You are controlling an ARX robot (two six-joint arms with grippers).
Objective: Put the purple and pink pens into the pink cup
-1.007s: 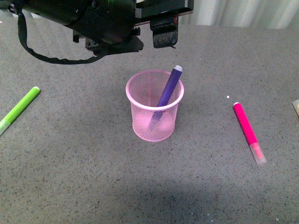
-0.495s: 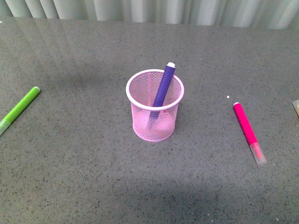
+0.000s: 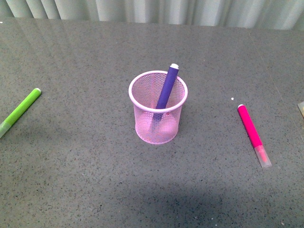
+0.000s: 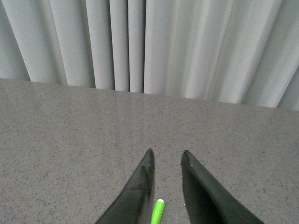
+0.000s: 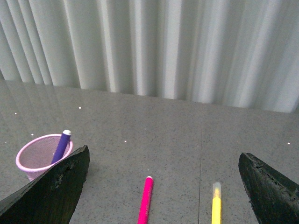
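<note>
You will find the pink cup [image 3: 144, 124] upright mid-table [image 3: 85, 166], the purple pen [image 3: 166, 88] standing tilted inside it with its white end above the far rim. The pink pen [image 3: 250, 127] lies flat well to the cup's right, a yellow marker [image 5: 216, 207] lies further right, and a green marker [image 3: 21, 108] lies at the left edge. Your left gripper [image 4: 167, 153] shows a narrow gap between its fingers over the green marker's end, while your right gripper [image 5: 163, 154] is spread wide.
</note>
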